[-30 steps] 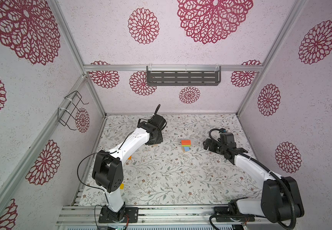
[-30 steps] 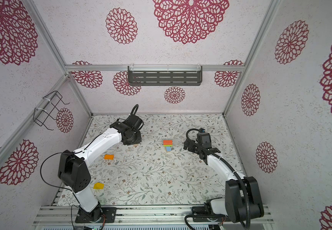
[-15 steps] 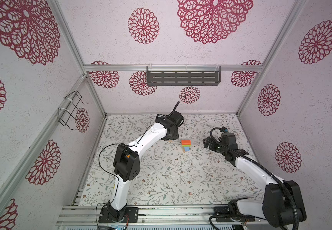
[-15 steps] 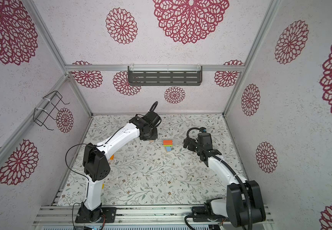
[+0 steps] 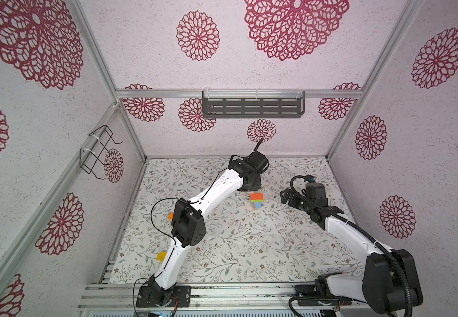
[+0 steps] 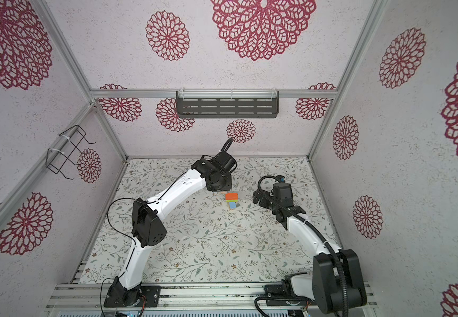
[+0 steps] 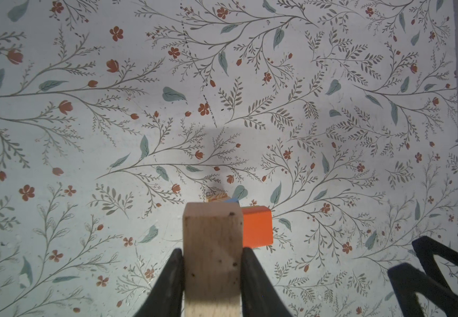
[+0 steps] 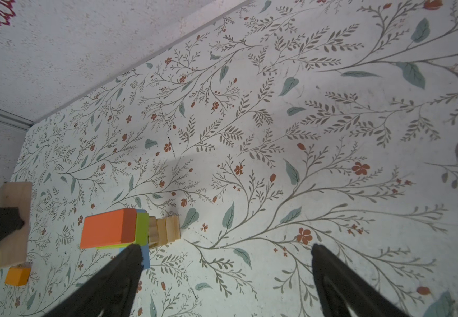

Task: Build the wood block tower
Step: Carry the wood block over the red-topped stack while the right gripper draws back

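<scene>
Pale walls (image 5: pixel 249 68) printed with crimson flower medallions box in a desk (image 5: pixel 249 247) covered with a leafy vine sheet. A wire rack (image 5: pixel 97 151) hangs on the left wall.

On the left of the desk a yellow block (image 5: pixel 161 255) lies near the front and an orange block (image 5: pixel 170 216) lies farther back. Both are partly hidden by the left arm and well apart from everything else.

The left arm reaches back towards the middle. The left claw (image 7: pixel 212 254) is clamped on a plain wood bar (image 7: pixel 212 236), its fingers pressing the two long sides. The bar's long axis runs across the claw's reach, and its ends poke out on either side of the fingers. In both top views this claw (image 5: pixel 251 186) hangs just behind the wood block tower (image 5: pixel 257 201). In the right wrist view the bar (image 8: pixel 13 197) is clear of the stack.

The tower (image 6: pixel 232 200) stands upright near the middle of the desk. Its red-orange bar (image 8: pixel 107 230) lies flat on top, long axis across the top views. Under it come a lime green bar (image 8: pixel 142 229), a light blue bar (image 8: pixel 145 255) jutting towards the front, and natural cubes (image 8: pixel 167 230) at the base.

Just to the right, the right claw (image 8: pixel 225 251) is spread wide and holds nothing. One fingertip (image 8: pixel 131 254) overlaps the blue bar in the right wrist view, but whether they touch cannot be told.
</scene>
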Controlling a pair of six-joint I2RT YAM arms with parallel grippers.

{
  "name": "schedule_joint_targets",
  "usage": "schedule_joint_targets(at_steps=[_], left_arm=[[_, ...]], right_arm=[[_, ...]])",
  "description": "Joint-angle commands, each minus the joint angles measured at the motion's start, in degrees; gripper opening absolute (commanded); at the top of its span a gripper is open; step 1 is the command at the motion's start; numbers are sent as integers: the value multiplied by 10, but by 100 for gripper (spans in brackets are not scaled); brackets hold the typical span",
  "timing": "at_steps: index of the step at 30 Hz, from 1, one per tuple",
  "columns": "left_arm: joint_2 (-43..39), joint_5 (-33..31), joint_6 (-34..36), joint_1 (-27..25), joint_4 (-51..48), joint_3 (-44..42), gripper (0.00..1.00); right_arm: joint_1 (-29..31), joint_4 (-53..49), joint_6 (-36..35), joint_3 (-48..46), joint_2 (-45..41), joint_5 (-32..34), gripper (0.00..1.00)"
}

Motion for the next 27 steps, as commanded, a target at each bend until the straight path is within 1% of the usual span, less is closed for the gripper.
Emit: schedule_joint_targets(at_steps=[1, 16, 27], left_arm=[[14, 2, -14, -14, -6, 19, 33], [30, 3, -30, -36, -1, 25, 33], [36, -6, -34, -36, -5, 16, 32]], right_arm=[[-3, 15, 7, -5, -19, -1, 99], [-5, 16, 23, -10, -24, 2, 99], [-5, 17, 23, -11, -25, 2, 99]])
